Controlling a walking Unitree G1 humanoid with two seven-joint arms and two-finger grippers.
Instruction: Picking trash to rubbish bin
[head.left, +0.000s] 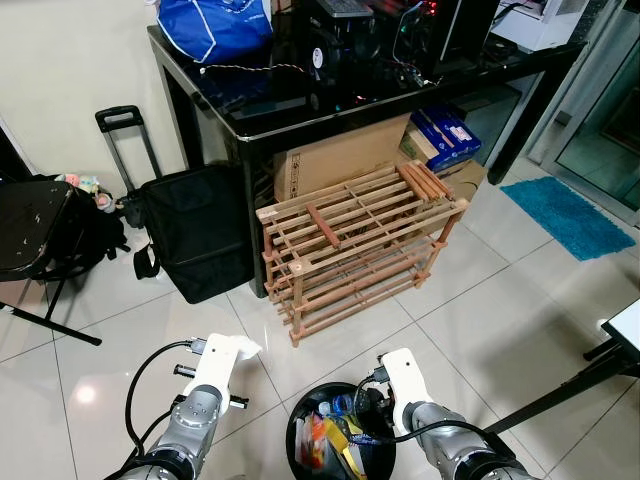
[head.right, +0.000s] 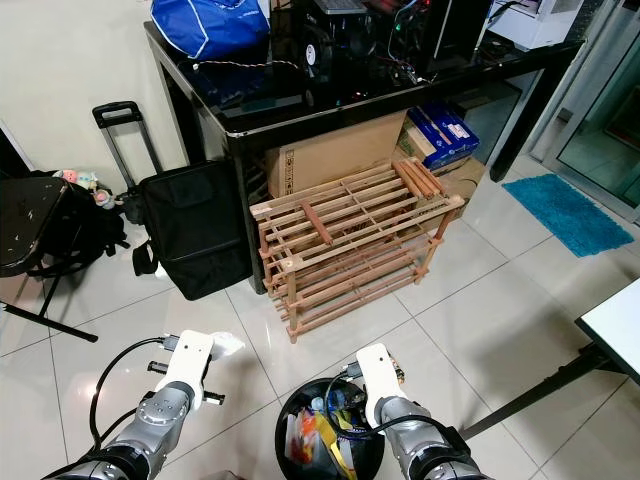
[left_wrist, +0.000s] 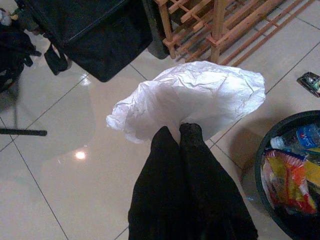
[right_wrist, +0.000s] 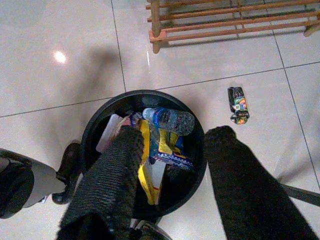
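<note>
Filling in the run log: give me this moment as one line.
left end effector: shut on crumpled white plastic bag | right end effector: open above round black rubbish bin | bin: holds wrappers, bottle

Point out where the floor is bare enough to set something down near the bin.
Bare tile lies between the wooden rack and the rubbish bin, and left of the bin under the left claw holding the white bag. A small wrapper lies beside the bin. The bin itself is crowded with trash.
</note>
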